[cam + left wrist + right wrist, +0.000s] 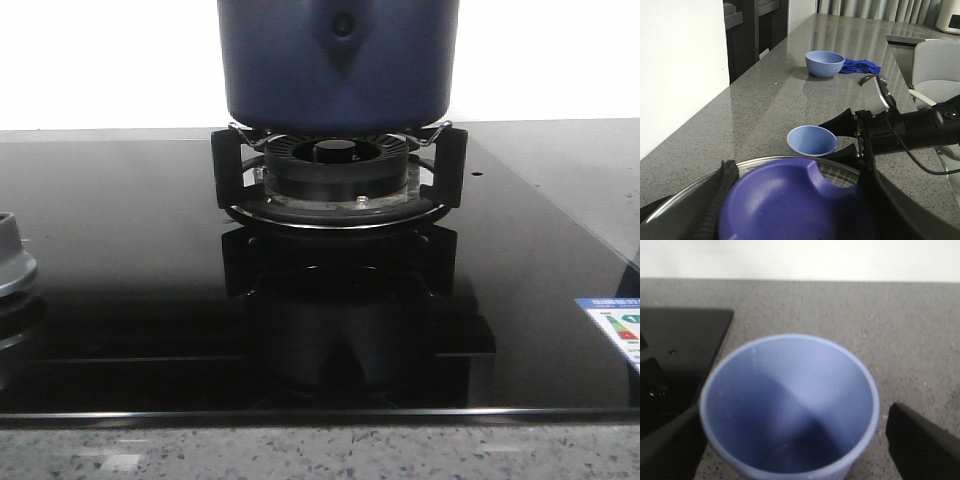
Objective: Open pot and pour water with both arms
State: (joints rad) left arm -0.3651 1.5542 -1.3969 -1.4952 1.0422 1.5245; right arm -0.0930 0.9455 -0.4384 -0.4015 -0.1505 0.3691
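The dark navy pot [338, 62] stands on the burner's supports in the front view; its top is cut off there. In the left wrist view my left gripper [795, 212] is shut on the purple-blue knob [790, 205] of the glass lid, whose steel rim [767, 162] shows behind it. I cannot tell whether the lid is on the pot. A light blue cup [790, 405] stands on the grey counter. My right gripper [790, 442] is open, one finger on each side of the cup, with a gap at one finger [922, 440]. Cup [811, 140] and right gripper [847, 137] also show in the left wrist view.
The black ribbed burner ring [338, 170] sits on a black glass hob [120, 250] with a grey knob [12, 262] at its left and a label [615, 330] at its right. Farther along the counter are a blue bowl [824, 63] and a blue cloth [860, 66].
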